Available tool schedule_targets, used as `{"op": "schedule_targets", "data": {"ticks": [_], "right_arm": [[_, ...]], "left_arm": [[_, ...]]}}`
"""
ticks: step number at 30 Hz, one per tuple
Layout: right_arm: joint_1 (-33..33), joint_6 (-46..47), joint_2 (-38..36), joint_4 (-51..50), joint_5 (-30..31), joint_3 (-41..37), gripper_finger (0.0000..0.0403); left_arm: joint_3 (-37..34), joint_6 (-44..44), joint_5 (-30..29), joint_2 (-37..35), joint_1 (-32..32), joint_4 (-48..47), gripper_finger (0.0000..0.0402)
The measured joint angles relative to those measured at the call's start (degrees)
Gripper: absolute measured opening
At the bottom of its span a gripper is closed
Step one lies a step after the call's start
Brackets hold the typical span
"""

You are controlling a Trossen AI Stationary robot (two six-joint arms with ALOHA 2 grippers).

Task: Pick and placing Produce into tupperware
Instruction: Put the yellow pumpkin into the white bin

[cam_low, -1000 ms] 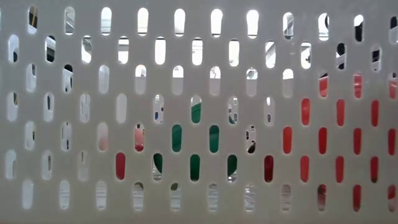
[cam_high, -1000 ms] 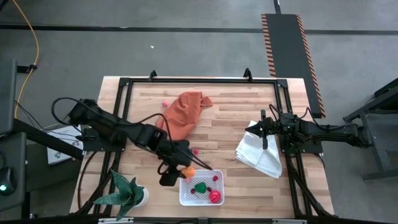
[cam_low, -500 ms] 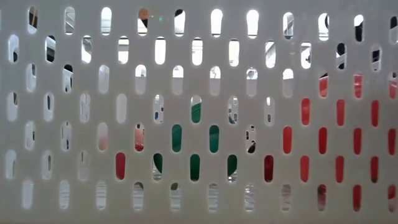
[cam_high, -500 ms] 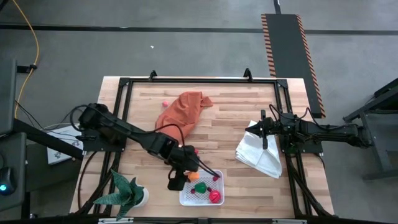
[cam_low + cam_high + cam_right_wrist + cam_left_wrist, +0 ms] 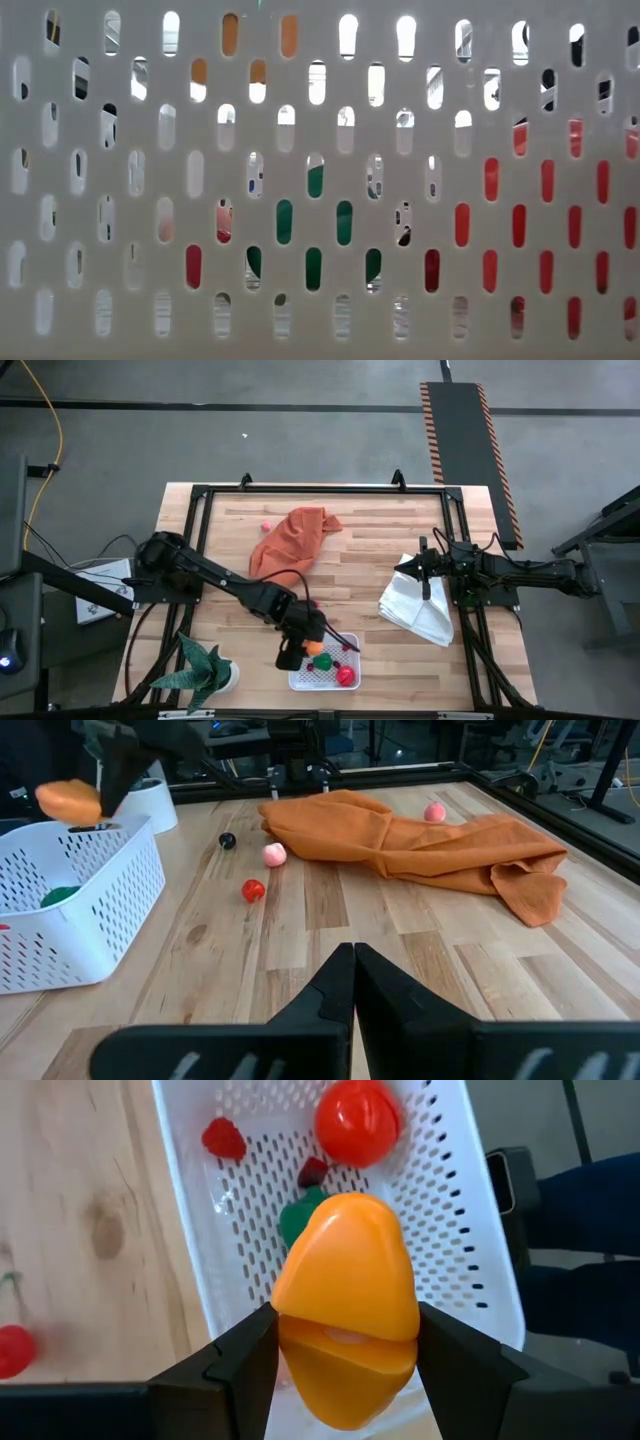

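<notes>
The left gripper (image 5: 345,1365) hung over the far-left corner of the tupperware (image 5: 296,678), which sat at the desk (image 5: 370,540) edge at about six o'clock in the high view; its jaws pinched an orange piece of produce (image 5: 350,1305) across its width. That piece was elongated, its long axis running out from between the jaws with the rounded narrower end leading, aimed over the basket floor. A red ball (image 5: 358,1122), a green piece (image 5: 300,1220), a small red piece (image 5: 223,1138) and a dark berry were already inside. To release well, the piece should be carried further past the white rim toward the middle of the basket and lowered before the jaws spread, since a drop at the corner could strike the rim and roll out, in my judgement. Loose pieces remained on the desk near the orange cloth (image 5: 430,840). The right gripper (image 5: 352,982) waited at three o'clock over the white cloth (image 5: 420,610), jaws pressed together, holding nothing.
</notes>
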Motion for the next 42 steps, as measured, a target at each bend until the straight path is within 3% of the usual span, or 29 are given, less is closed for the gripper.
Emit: {"op": "schedule_targets", "data": {"ticks": [10,25,42], "right_arm": [[0.0,0.0,0.0,0.0,0.0,0.0,0.0],[0.0,0.0,0.0,0.0,0.0,0.0,0.0],[0.0,0.0,0.0,0.0,0.0,0.0,0.0]], "left_arm": [[0.0,0.0,1.6,3.7,0.0,2.1,0.0198],[0.0,1.6,1.6,3.7,-0.7,2.4,0.0198],[0.0,2.6,-1.5,3.7,-2.0,2.4,0.0198]]}}
